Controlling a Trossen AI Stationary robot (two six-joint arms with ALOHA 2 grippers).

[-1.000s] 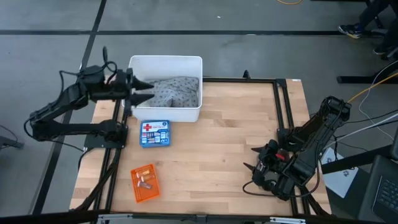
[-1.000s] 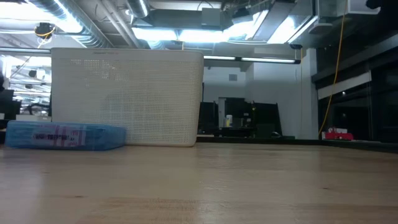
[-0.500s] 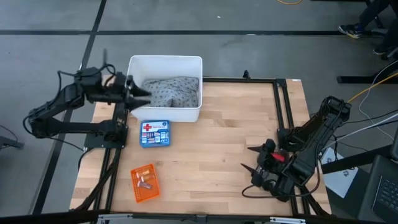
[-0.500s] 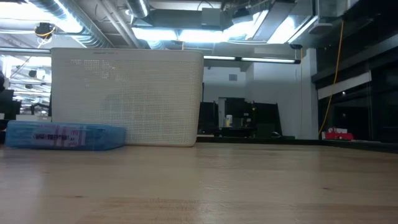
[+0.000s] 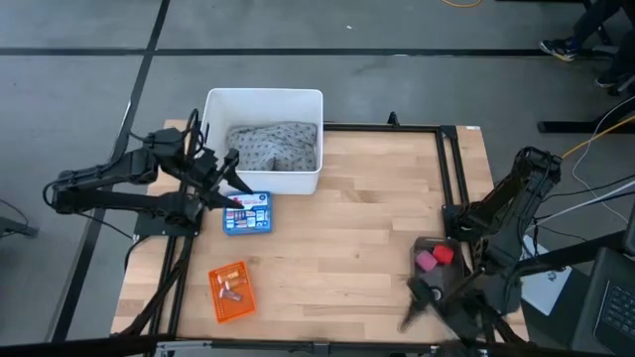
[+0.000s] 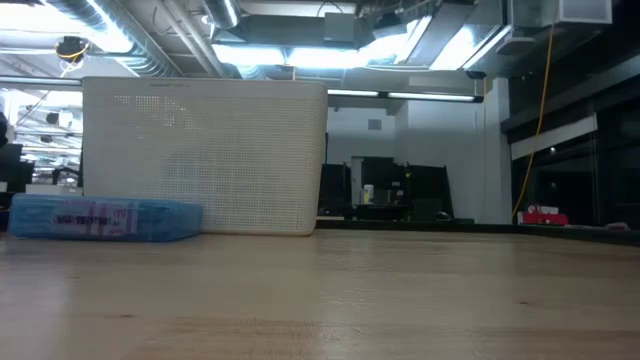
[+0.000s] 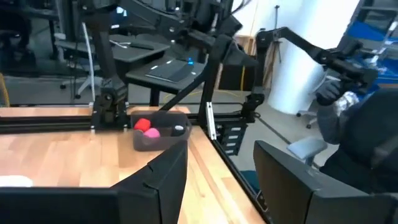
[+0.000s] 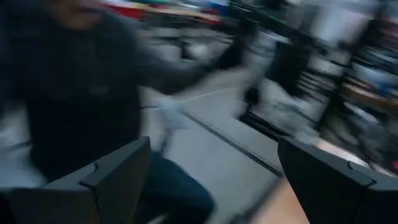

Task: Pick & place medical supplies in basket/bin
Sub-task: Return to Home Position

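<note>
The high view shows the white tub at the far left with the grey dotted pack lying inside it. My left gripper is open and hovers off the tub's near-left corner, just beyond a blue first-aid box. The orange basket near the near edge holds tiny tan pieces. The dark tray on the right holds a pink and a red roll. My right gripper is open, nearer than the tray, by the near edge. In the left wrist view the tray shows past my open left gripper.
A black frame rail runs along the table's right side, another along the left. Bare wood lies between the tub and the tray. The low view shows the tub and the blue box. A person in dark clothes fills the right wrist view.
My left gripper has drawn back from the tub's left rim and swung toward the near edge, ending beside the blue box. My right gripper has swung off the dark tray toward the near edge, turning outward; the tray with its pink and red rolls is now uncovered.
</note>
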